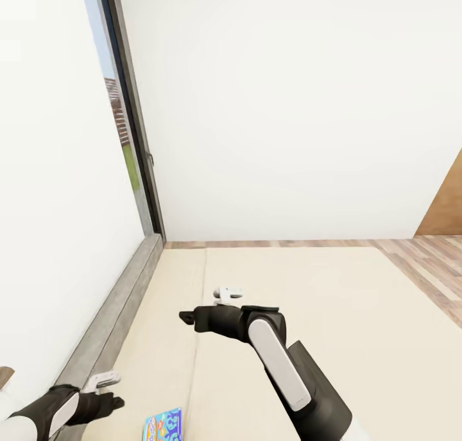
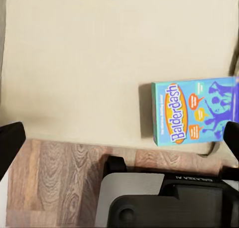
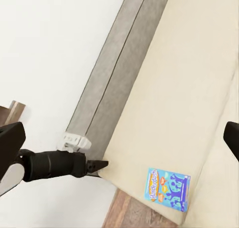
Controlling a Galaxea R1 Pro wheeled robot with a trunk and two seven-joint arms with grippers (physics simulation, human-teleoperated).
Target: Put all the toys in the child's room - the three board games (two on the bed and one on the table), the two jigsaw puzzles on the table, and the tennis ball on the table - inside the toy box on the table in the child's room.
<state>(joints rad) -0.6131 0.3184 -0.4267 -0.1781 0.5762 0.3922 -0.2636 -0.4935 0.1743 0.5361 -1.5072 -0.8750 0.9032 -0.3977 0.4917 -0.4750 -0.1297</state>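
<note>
A board game point(image 2: 194, 111) lies flat on the bed point(image 1: 359, 312) (near its edge), headboard point(image 1: 112, 312) to the left.

The blue board game point(image 2: 194, 112) reads "Balderdash" on its lid; the robot base point(image 2: 189, 178), at 6 o'clock, shows partial lettering, mirrored.

We're in a bedroom at home: beige bed point(image 1: 308, 300) with grey headboard point(image 1: 115, 312), wood floor point(image 1: 423, 261), tall window point(image 1: 125, 133).
</note>
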